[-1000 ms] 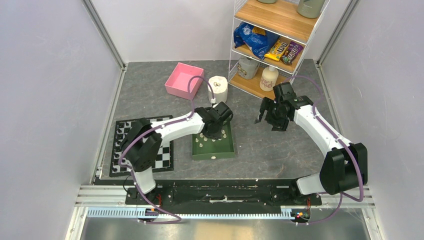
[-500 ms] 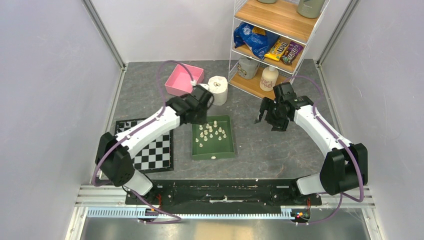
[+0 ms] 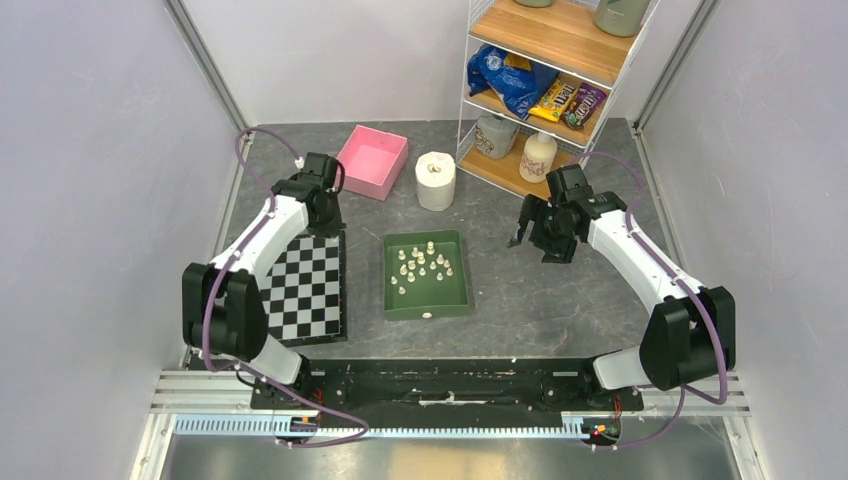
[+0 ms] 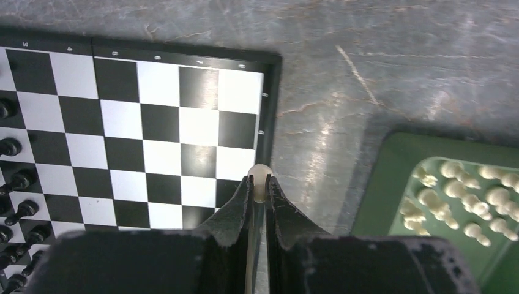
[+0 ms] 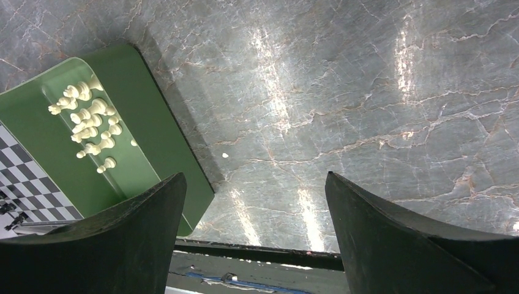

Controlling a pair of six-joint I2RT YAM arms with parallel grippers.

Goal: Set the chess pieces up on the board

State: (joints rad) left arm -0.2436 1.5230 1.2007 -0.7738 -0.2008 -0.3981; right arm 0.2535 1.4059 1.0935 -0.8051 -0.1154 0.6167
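Note:
The checkered board (image 3: 310,290) lies at the left, and in the left wrist view its right edge (image 4: 183,122) is below me. My left gripper (image 3: 325,203) hangs over the board's far right corner. In the left wrist view this gripper (image 4: 259,179) is shut on one cream chess piece (image 4: 259,172), whose round top pokes out between the fingertips. Several more cream chess pieces (image 3: 422,265) lie in the green tray (image 3: 452,298), also seen from the right wrist (image 5: 89,122). My right gripper (image 3: 523,235) hovers open over bare table right of the tray (image 5: 255,177).
A pink box (image 3: 370,162) and a white paper roll (image 3: 435,180) stand behind the tray. A wire shelf (image 3: 540,90) with snacks and bottles fills the back right. Black pieces (image 4: 13,184) line the board's left side.
My left arm has swung from over the green tray leftward to the board's far right corner, still shut. The right arm has not moved.

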